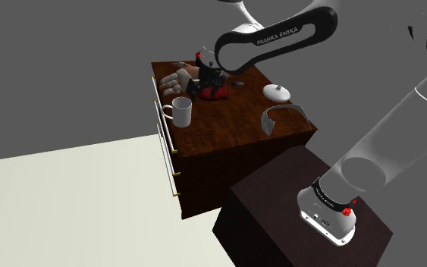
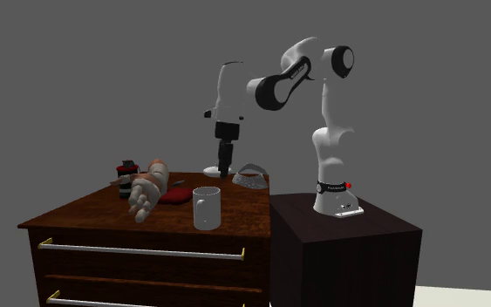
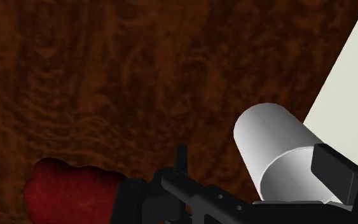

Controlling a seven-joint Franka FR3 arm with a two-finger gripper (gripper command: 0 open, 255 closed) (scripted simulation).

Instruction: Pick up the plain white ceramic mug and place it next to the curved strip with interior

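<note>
Shoulder view: a dark wooden dresser (image 1: 234,127) with brass drawer handles stands beside the robot's stand (image 1: 280,199). The white mug (image 1: 180,111) stands upright near the drawer-side edge, with its handle toward the shoulder view's left. It is well apart from the grey curved strip (image 1: 280,115), which lies at the corner closest to the stand. A white domed lid (image 1: 277,92), a model hand (image 1: 177,78) and a red lump (image 1: 216,94) sit farther back, under the white arm (image 1: 280,34). Second exterior view: seen from the drawer side, the black gripper (image 2: 226,162) hangs above the top behind the mug, clear of it. Whether the claw is spread or pressed together cannot be told. Wrist view: from above, the mug is a plain, smooth white cylinder on the wood. It sits close to the dresser's edge, with pale floor (image 3: 355,76) beyond and the red lump nearby.
</note>
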